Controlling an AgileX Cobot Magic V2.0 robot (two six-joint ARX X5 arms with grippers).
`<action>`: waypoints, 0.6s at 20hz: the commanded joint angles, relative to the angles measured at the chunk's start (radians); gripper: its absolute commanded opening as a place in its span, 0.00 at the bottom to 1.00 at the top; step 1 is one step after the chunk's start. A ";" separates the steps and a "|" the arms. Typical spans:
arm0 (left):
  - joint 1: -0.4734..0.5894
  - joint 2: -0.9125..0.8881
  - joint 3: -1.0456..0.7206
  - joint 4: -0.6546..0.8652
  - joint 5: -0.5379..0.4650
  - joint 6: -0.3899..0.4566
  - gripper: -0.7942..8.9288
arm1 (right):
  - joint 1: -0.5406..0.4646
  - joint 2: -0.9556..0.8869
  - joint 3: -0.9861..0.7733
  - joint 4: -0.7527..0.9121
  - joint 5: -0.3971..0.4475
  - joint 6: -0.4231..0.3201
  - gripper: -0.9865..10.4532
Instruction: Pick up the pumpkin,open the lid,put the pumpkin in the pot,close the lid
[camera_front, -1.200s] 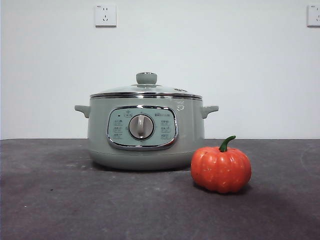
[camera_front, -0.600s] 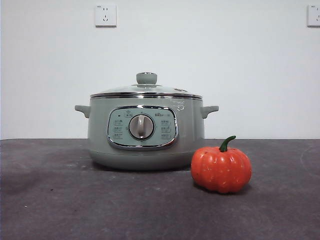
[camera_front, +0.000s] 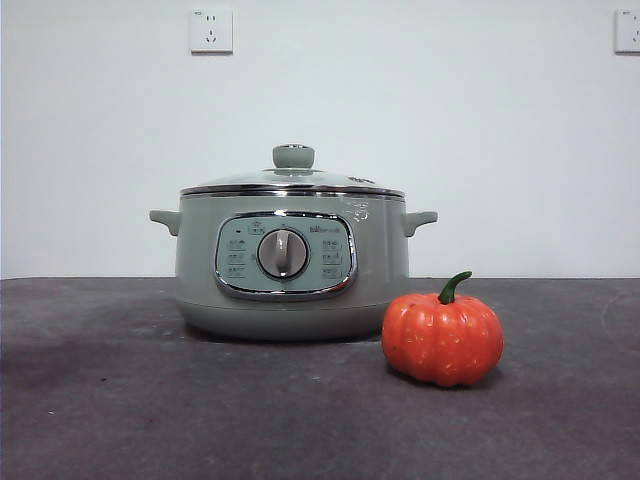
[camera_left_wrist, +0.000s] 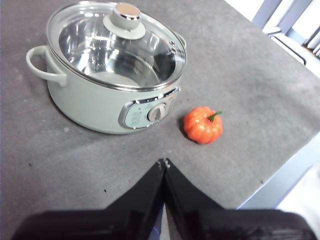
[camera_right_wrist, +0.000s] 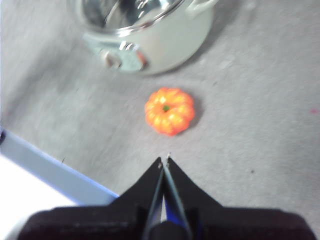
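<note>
Hands: my right hand (camera_right_wrist: 164, 159) hangs above the counter with its jaws pressed together and empty, the pumpkin just ahead of its tips; my left hand (camera_left_wrist: 164, 162) hangs high over the counter's near side, jaws likewise together and empty. Neither shows in the front view.
Step in hand: I judge this the very start, the reach for the pumpkin; nothing is grasped and nothing is lifted.
Counter (camera_front: 120, 400): dark grey and matte, carrying both task items.
Pot (camera_front: 290, 265): pale green, upright, control panel and dial facing the front camera, two side handles.
Lid (camera_front: 292, 182): clear glass with chrome rim, seated flat on the pot, green knob on top; through it the left wrist view shows a bare steel interior.
Pumpkin (camera_front: 442, 338): orange, ribbed, green stem up, resting on the counter near the pot's front, beside the panel, apart from the wall.
Next move, my estimate: the right hand must spread its jaws, come down over the pumpkin and close across its ribs, clear of the stem; the left hand is the likelier one for the lid knob.
</note>
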 joint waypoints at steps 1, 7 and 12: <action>0.000 -0.001 0.001 0.001 -0.001 0.029 0.09 | 0.019 0.000 0.002 0.004 -0.001 -0.015 0.09; 0.000 -0.001 0.001 0.001 -0.003 0.018 0.79 | 0.047 0.001 0.002 0.005 -0.001 -0.003 0.72; 0.000 -0.001 0.001 -0.001 -0.002 0.016 0.79 | 0.068 0.015 0.002 0.004 0.000 0.008 0.72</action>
